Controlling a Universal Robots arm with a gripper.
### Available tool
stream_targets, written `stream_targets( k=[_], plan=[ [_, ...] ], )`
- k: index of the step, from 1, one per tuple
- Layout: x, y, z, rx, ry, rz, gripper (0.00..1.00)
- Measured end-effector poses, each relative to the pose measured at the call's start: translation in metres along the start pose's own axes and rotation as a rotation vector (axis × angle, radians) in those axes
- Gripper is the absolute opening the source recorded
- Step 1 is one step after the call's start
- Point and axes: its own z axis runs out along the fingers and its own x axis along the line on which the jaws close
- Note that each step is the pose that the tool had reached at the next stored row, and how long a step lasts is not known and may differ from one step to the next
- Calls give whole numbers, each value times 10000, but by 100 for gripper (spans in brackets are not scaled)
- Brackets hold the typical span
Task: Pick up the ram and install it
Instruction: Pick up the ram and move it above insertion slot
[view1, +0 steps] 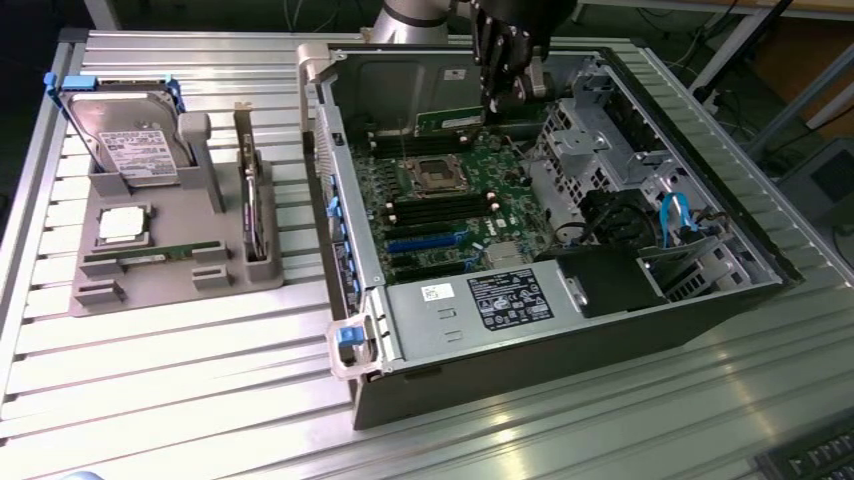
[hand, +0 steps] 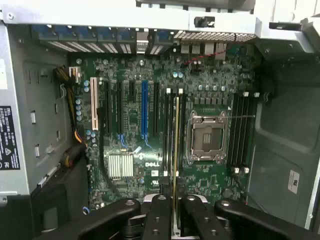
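Note:
My gripper (view1: 498, 98) reaches down into the open computer case (view1: 344, 200) near its far wall. It is shut on the ram (view1: 447, 121), a thin green stick that hangs above the motherboard (view1: 447, 215). In the wrist view the ram (hand: 176, 150) shows edge-on as a thin line between my black fingers (hand: 161, 215). The gripper (hand: 176, 202) holds it over the long black memory slots (hand: 167, 130) beside the CPU socket (hand: 206, 137). I cannot tell whether its lower edge touches a slot.
A grey holder (view1: 100, 298) on the exterior view's left carries a hard drive (view1: 127, 140), a processor chip (view1: 123, 225), a second green stick (view1: 154, 255) and an expansion card on edge (view1: 254, 200). The power supply (view1: 501, 300), drive cages (view1: 587, 140) and blue cables (view1: 674, 215) crowd the case.

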Motion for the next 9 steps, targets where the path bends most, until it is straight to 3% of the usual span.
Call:
stream_targets(
  k=[3,4,9],
  plan=[
    [0,1,-1,-9,1,2,14],
    [1,1,0,-43,0,6,14],
    [0,1,0,-310,-3,34,14]
  ],
)
